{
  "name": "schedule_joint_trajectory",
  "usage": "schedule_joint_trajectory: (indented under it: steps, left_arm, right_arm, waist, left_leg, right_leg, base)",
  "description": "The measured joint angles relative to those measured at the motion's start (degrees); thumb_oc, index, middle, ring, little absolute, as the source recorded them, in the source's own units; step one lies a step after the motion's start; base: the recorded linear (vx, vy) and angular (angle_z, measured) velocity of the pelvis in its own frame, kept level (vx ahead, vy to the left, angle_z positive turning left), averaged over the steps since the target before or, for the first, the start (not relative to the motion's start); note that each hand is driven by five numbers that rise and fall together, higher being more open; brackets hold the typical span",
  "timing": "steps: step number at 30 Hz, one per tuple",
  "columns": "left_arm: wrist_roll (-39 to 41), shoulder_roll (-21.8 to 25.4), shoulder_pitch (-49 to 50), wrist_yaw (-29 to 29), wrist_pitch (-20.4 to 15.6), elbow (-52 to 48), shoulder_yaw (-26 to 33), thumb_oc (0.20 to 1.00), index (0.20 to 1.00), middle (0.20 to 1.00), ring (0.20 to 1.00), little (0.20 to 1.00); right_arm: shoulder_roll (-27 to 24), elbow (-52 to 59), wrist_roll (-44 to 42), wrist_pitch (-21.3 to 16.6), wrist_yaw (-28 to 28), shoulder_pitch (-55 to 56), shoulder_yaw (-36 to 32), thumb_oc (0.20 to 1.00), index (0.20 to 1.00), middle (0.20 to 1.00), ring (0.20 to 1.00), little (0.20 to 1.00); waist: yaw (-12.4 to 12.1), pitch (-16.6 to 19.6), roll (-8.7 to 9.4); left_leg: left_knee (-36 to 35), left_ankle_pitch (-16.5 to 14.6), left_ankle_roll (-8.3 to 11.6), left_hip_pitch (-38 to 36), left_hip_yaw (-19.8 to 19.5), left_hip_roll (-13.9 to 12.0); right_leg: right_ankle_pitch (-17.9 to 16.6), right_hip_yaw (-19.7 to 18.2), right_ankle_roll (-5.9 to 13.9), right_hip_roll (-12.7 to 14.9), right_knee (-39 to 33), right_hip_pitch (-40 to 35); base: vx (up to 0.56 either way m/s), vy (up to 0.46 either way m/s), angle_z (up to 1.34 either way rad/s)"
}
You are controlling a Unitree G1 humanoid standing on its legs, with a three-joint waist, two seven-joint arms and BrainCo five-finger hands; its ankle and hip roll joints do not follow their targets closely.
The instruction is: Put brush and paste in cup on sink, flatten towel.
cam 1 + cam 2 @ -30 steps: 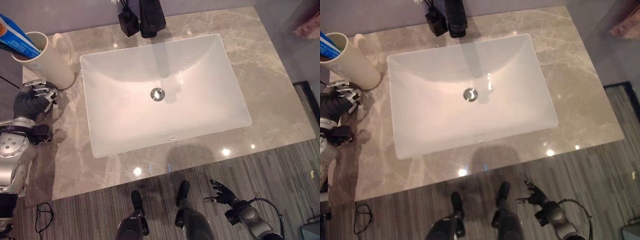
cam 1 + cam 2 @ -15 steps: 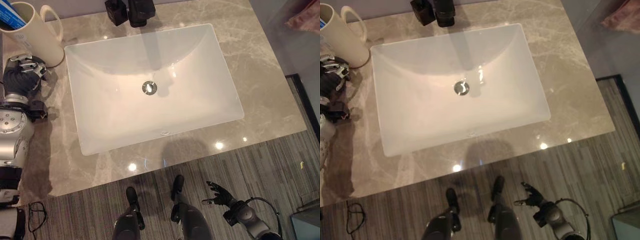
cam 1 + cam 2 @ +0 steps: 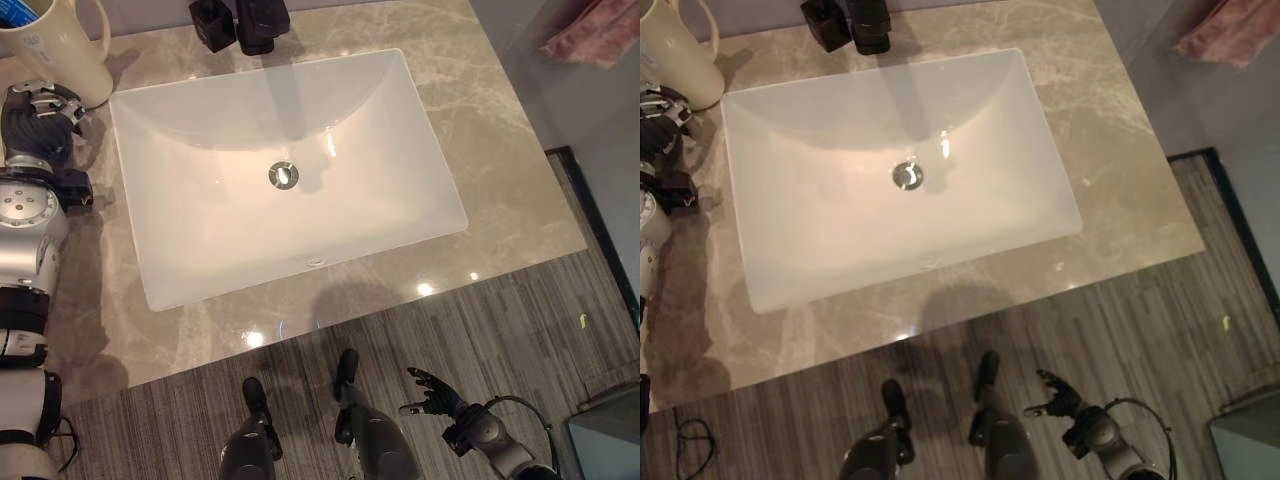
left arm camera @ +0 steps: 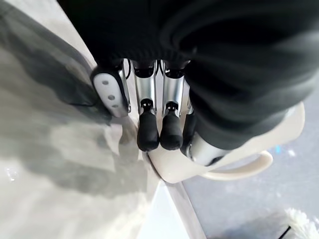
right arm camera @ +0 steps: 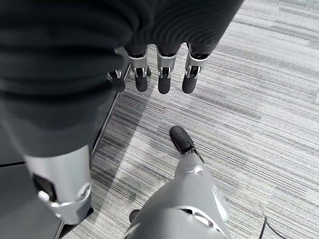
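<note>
Black faucet (image 3: 262,22) and small dark bottle (image 3: 211,22) behind basin.

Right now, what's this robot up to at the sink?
It is tidying a bathroom counter. Its left hand sits on the counter beside the cream cup, fingers curled, tips by the cup's base. A blue tube stands in the cup. Its right hand hangs open over the floor. A pink towel lies off to the right.

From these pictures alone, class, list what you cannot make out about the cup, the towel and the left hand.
- Cup: mouth cut off by the left eye view's top edge, contents unclear.
- Towel: cropped at the corner, lie unclear.
- Left hand: dark cover hides whether its fingers touch the cup.
</note>
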State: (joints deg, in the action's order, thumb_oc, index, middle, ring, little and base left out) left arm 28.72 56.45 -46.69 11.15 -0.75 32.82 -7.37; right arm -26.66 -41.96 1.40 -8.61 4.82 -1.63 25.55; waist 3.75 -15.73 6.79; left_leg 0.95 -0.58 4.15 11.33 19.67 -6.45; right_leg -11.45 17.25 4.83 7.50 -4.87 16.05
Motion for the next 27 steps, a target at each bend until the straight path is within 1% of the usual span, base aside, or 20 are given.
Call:
schedule_joint_trajectory:
  steps: [4,8,10,11,14,19,20,23,25,27]
  left_arm:
    - [0.02,-0.06,-4.04,-0.02,0.12,3.94,-2.94,0.200,0.200,0.200,0.200,0.200]
    - [-0.07,-0.51,-5.76,-0.02,0.15,6.66,-3.60,0.200,0.200,0.200,0.200,0.200]
    - [-0.46,-0.49,-9.08,-0.01,0.44,9.56,-6.42,0.200,0.200,0.200,0.200,0.200]
    - [-0.69,-0.49,-10.88,0.01,0.57,10.93,-7.04,0.200,0.200,0.200,0.200,0.200]
    - [-2.34,-0.62,-13.22,0.66,0.68,13.30,-8.64,0.200,0.200,0.200,0.200,0.200]
    - [-2.83,-0.62,-13.23,1.27,0.94,13.35,-8.89,0.200,0.200,0.200,0.200,0.200]
    - [-2.92,-0.60,-12.56,1.68,0.77,13.29,-8.53,0.200,0.200,0.200,0.200,0.200]
    - [-2.92,-0.51,-12.60,2.18,0.77,13.74,-8.51,0.200,0.200,0.200,0.200,0.200]
    - [-2.91,-0.49,-12.87,2.22,0.76,14.07,-8.50,0.200,0.200,0.200,0.200,0.200]
    - [-2.89,-0.49,-13.07,2.26,0.48,15.42,-8.48,0.200,0.200,0.200,0.200,0.200]
  right_arm:
    - [0.04,0.00,-0.01,-0.01,-0.06,-0.32,0.79,1.000,1.000,1.000,1.000,1.000]
    - [0.04,-0.09,-0.02,-0.02,-0.84,-0.83,1.18,1.000,1.000,1.000,1.000,1.000]
    - [0.06,-0.10,-0.04,-0.03,-0.96,-0.84,1.52,1.000,1.000,1.000,1.000,1.000]
    - [0.14,-0.10,-0.06,-0.11,-0.97,-0.84,1.63,1.000,1.000,1.000,1.000,1.000]
    - [0.16,-0.66,-0.10,-0.11,-1.01,-0.82,2.37,1.000,1.000,1.000,1.000,1.000]
    - [0.88,-1.99,-0.09,-0.13,-1.02,-0.78,2.66,1.000,1.000,1.000,1.000,1.000]
    - [1.03,-2.00,-0.10,-0.15,-1.04,-0.81,2.65,1.000,1.000,1.000,1.000,1.000]
    - [1.14,-2.19,-0.10,-0.15,-1.03,-0.79,2.67,1.000,1.000,1.000,1.000,1.000]
    - [1.14,-2.17,-0.10,-0.15,-1.03,-0.80,2.66,1.000,1.000,1.000,1.000,1.000]
    - [1.14,-2.17,-0.11,-0.15,-1.04,-0.77,2.67,1.000,1.000,1.000,1.000,1.000]
  waist:
    - [0.19,0.10,0.16]
    - [0.44,0.16,0.26]
    - [0.35,0.53,0.76]
    - [0.48,1.14,1.37]
    - [0.77,1.39,1.77]
    - [1.21,1.50,1.92]
    - [1.22,1.51,1.93]
    - [1.21,1.54,1.94]
    - [1.20,1.56,1.90]
    - [1.30,1.66,1.89]
  left_leg:
    - [0.82,-0.10,-0.01,0.65,-0.14,-0.08]
    - [1.09,-0.10,-0.01,0.77,0.01,-0.08]
    - [1.34,-0.09,-0.02,1.22,0.10,-0.11]
    - [2.34,-0.30,-0.07,2.58,0.21,-0.17]
    - [3.03,-0.42,-0.15,3.15,0.24,-0.20]
    - [3.73,-0.59,-0.22,3.63,0.03,-0.23]
    - [4.93,-1.27,-0.20,3.94,0.10,-0.48]
    - [5.34,-1.44,-0.24,4.11,0.09,-0.55]
    - [7.00,-2.28,-0.25,4.86,-0.04,-1.00]
    - [7.19,-2.42,-0.28,4.91,0.00,-0.99]
  right_leg:
    - [-0.24,0.01,-0.16,0.05,0.00,0.21]
    - [-0.53,-0.20,-0.32,0.05,0.00,0.38]
    - [-0.74,-0.40,-0.36,0.04,0.00,0.84]
    - [-1.09,-0.69,-0.37,0.11,0.00,1.82]
    - [-1.46,-0.81,-0.39,0.22,0.01,2.15]
    - [-1.49,-0.79,-0.37,0.32,0.00,2.17]
    - [-1.52,-0.89,-0.36,0.29,0.00,2.09]
    - [-1.57,-0.92,-0.39,0.29,0.00,2.08]
    - [-1.58,-0.90,-0.40,0.15,0.00,2.10]
    - [-1.59,-0.93,-0.41,0.20,0.00,2.10]
  base:
    - [0.00,0.000,0.00]
    - [0.00,-0.001,-0.01]
    - [0.01,-0.004,-0.04]
    - [0.01,-0.002,-0.06]
    - [0.00,0.000,0.00]
    - [0.00,0.000,0.00]
    - [0.01,0.004,-0.03]
    - [0.01,0.002,-0.01]
    - [0.00,0.000,0.00]
    - [0.00,0.000,0.00]
